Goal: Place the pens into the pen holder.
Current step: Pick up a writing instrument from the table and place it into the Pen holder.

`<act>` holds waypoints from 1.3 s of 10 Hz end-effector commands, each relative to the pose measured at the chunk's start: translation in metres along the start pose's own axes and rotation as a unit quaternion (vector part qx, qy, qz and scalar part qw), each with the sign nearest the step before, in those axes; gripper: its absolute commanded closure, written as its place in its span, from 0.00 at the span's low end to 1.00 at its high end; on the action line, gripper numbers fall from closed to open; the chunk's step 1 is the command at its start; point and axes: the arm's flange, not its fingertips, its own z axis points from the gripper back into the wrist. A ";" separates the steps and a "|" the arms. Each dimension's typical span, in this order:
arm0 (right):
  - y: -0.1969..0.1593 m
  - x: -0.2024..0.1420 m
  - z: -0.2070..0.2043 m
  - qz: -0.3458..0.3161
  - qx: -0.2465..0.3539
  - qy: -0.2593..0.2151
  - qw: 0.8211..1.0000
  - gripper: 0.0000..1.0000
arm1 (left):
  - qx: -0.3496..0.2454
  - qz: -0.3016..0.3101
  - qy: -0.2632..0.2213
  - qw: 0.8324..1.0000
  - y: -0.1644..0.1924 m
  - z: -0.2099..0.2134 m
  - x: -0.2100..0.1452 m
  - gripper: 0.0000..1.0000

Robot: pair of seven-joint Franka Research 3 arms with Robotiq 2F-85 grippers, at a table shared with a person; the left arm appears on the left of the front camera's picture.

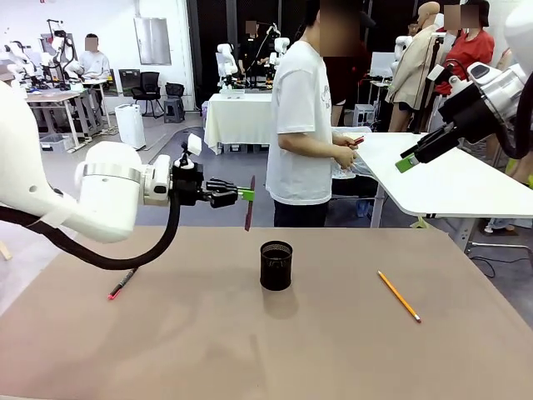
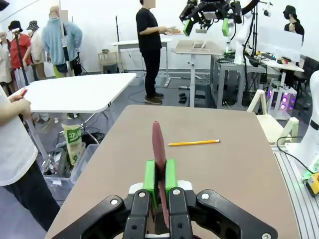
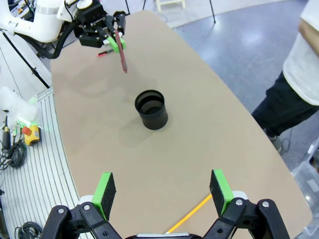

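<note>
Front view: left tool (image 1: 247, 195) clamps red-brown pen (image 1: 249, 218).

Dark red pen (image 1: 248, 218), black mesh holder (image 1: 276, 267)

No text, label, brand, number or sign could be read in any view. A green-and-white bag (image 2: 75, 143) on the floor beside a white table (image 2: 75, 92) carried dark print, too small and blurred to read.
</note>
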 end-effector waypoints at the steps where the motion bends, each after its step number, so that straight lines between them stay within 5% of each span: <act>1: 0.000 0.001 0.001 -0.002 0.004 -0.007 1.000 0.00 | 0.008 0.000 -0.039 0.999 0.000 0.009 -0.002 1.00; 10: 0.000 0.001 0.001 -0.002 0.004 -0.007 1.000 0.00 | -0.023 0.006 -0.017 1.000 0.010 -0.024 -0.017 1.00; 13: 0.000 0.001 0.001 -0.002 0.004 -0.007 1.000 0.00 | -0.057 0.023 -0.030 0.998 0.014 0.002 -0.006 1.00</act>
